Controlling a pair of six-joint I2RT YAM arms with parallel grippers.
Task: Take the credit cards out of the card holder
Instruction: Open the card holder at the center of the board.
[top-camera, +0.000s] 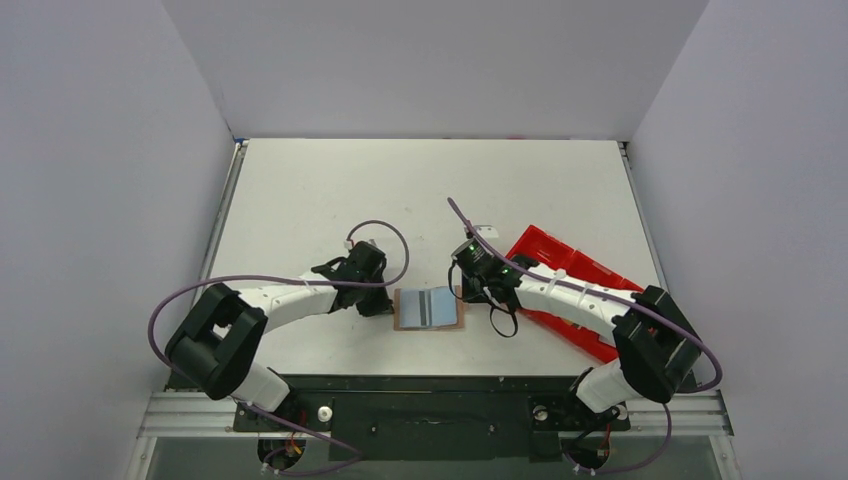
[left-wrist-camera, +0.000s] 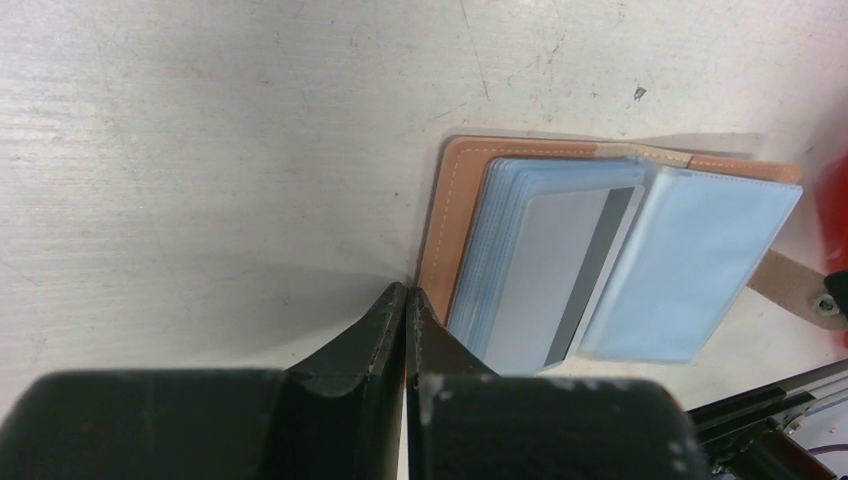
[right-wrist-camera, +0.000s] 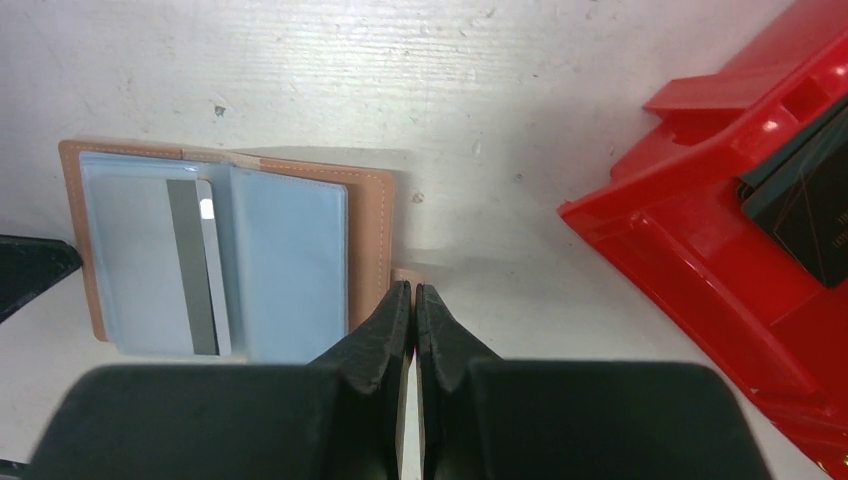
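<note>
The brown leather card holder (top-camera: 429, 307) lies open and flat between my two arms, light blue panels up. A grey credit card (left-wrist-camera: 560, 270) with a dark stripe sits in its left stack of sleeves, also in the right wrist view (right-wrist-camera: 190, 265). My left gripper (left-wrist-camera: 407, 290) is shut, its tips down at the holder's left leather edge (left-wrist-camera: 440, 230). My right gripper (right-wrist-camera: 413, 287) is shut too, with its tips on the small strap tab (right-wrist-camera: 404, 273) at the holder's right edge. The strap tab shows between the right pair of fingers.
A long red plastic tray (top-camera: 570, 270) lies slantwise just right of the right gripper, and a dark card (right-wrist-camera: 810, 200) rests in it. A small white piece (top-camera: 487, 230) is part of the right gripper's camera mount. Grey walls close in three sides.
</note>
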